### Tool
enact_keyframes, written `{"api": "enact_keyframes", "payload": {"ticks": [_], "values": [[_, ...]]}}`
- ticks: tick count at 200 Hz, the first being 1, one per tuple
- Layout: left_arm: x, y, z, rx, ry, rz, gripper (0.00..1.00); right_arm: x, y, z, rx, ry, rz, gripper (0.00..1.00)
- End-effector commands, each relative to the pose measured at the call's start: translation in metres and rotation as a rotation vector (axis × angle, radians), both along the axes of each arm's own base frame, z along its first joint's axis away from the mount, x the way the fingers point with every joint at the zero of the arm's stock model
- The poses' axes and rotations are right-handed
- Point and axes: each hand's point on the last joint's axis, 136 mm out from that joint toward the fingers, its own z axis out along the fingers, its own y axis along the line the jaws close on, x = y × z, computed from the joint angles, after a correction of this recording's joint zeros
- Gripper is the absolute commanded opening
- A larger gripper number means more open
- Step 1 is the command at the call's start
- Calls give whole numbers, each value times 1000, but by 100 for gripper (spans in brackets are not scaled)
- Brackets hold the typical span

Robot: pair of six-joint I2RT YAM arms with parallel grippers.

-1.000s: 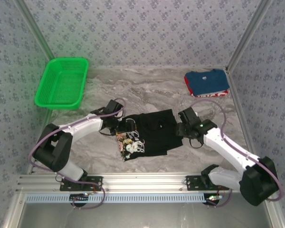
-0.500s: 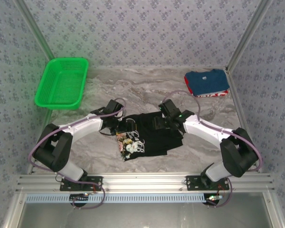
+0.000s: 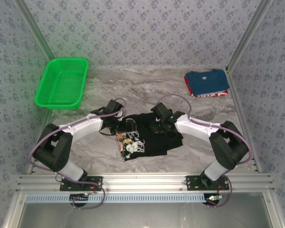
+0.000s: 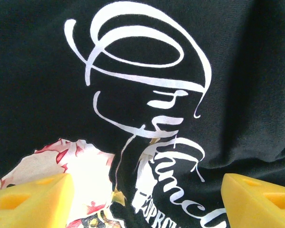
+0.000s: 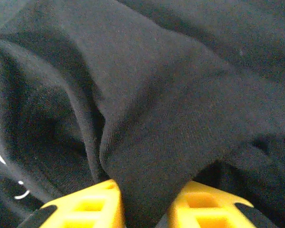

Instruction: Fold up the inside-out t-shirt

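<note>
The black t-shirt (image 3: 154, 138) lies crumpled at the table's middle, its white and multicoloured print (image 3: 131, 144) showing at its left front. My left gripper (image 3: 116, 127) hovers at the shirt's left edge; in the left wrist view it (image 4: 145, 202) stands open, its yellow fingertips (image 4: 31, 197) wide apart just above the white lettering (image 4: 147, 90). My right gripper (image 3: 158, 127) is over the shirt's middle. In the right wrist view it (image 5: 145, 209) is closing on a raised fold of black fabric (image 5: 171, 128).
A green basket (image 3: 61, 83) stands at the back left. A folded blue shirt with red trim (image 3: 206, 83) lies at the back right. Patterned walls close in three sides, and an aluminium rail (image 3: 142, 180) runs along the front edge.
My right gripper has swung left from the shirt's right edge to over its middle. The left arm has not moved.
</note>
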Motion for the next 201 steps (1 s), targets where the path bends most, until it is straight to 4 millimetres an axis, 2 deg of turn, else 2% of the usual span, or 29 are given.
{"api": "enact_keyframes", "payload": {"ticks": [1, 18, 37, 73, 80, 83, 89, 111, 126, 139, 159, 181, 188, 201], "values": [[1, 2, 2, 13, -9, -17, 81, 28, -16, 22, -55, -69, -67, 18], [-1, 2, -1, 19, -5, -35, 81, 44, -34, 33, -80, -102, -115, 15], [-2, 1, -5, 20, -1, -61, 81, 61, -53, 34, -97, -110, -169, 13], [-3, -1, -8, 21, -8, -100, 81, 91, -67, 30, -124, -112, -213, 12], [-3, -2, -9, 20, -5, -104, 81, 92, -73, 22, -145, -93, -223, 13], [-3, -3, -9, 18, -5, -106, 81, 100, -70, 32, -132, -112, -230, 13], [-3, -3, -10, 16, -3, -106, 81, 104, -74, 32, -141, -112, -240, 13], [-3, -6, -11, 12, -5, -113, 81, 113, -88, 25, -180, -89, -268, 19], [-4, -8, -13, 12, -3, -121, 81, 117, -96, 21, -189, -69, -280, 27], [-4, -8, -15, 14, -1, -125, 81, 119, -102, 26, -202, -66, -280, 31], [-4, -11, -13, 6, -2, -130, 81, 107, -111, 39, -228, -64, -251, 37], [-2, -14, -9, -2, -11, -130, 81, 63, -114, 36, -187, 36, -211, 44], [-2, -15, -9, -3, -11, -131, 81, 41, -116, 25, -164, 94, -198, 47], [0, -16, -7, -5, -15, -130, 81, 16, -118, 23, -125, 139, -182, 50]]}}
